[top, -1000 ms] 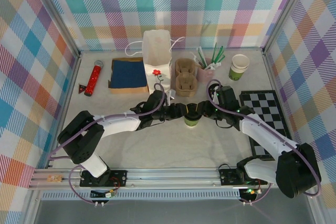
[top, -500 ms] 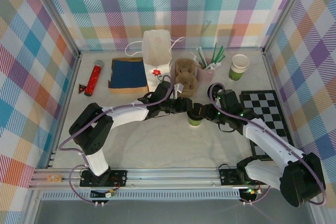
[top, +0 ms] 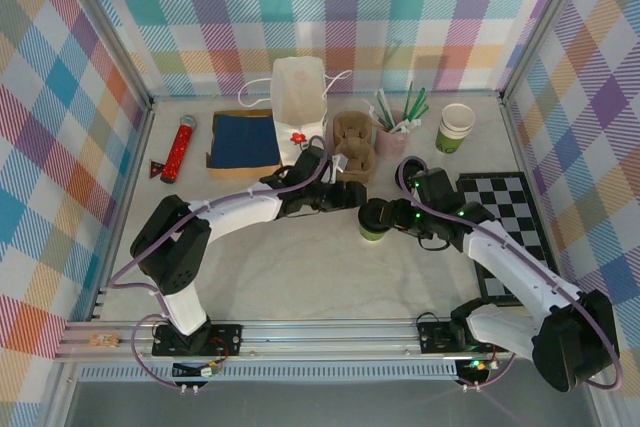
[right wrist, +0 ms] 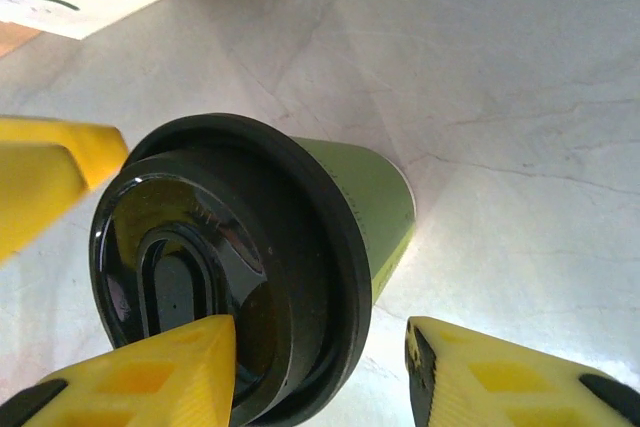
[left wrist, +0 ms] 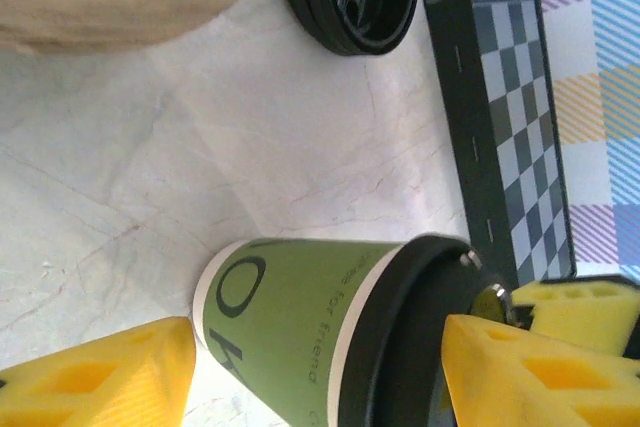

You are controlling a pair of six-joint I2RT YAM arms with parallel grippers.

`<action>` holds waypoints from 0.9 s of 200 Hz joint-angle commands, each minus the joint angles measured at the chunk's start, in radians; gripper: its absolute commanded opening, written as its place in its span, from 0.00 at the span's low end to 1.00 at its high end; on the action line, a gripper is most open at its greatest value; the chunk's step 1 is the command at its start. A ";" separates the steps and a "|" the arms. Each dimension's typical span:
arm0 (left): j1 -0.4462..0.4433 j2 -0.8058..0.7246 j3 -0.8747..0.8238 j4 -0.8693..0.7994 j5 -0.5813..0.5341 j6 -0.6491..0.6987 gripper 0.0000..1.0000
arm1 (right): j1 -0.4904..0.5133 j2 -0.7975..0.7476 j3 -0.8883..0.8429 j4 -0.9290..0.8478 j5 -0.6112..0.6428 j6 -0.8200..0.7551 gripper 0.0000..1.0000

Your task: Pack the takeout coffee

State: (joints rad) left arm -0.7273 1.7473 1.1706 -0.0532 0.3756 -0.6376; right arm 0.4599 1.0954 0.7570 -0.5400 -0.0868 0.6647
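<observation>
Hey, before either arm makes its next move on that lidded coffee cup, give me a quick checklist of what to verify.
1. Black lid seated on the takeout coffee: ok.
2. Coffee upright on the table: ok.
3. Right gripper gripping the coffee: not ok, jaws open, with a gap beside one finger.
4. Left gripper gripping the coffee: not ok, jaws open either side of it.
5. Cup carrier wells free: ok, they look empty from above.
6. Way to the carrier free: not ok, the left gripper lies between.
</observation>
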 commanded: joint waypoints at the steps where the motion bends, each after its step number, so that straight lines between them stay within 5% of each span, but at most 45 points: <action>1: 0.018 -0.052 0.090 -0.093 -0.025 0.046 0.67 | 0.011 0.030 0.021 -0.174 0.009 -0.037 0.48; 180: -0.014 -0.132 -0.007 -0.129 -0.049 0.075 0.68 | -0.013 0.102 0.262 -0.206 -0.033 -0.102 0.52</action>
State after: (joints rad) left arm -0.7258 1.6291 1.1614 -0.1555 0.3431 -0.5983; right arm 0.4511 1.2266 0.9821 -0.7010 -0.1131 0.5858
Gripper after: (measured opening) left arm 0.680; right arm 0.515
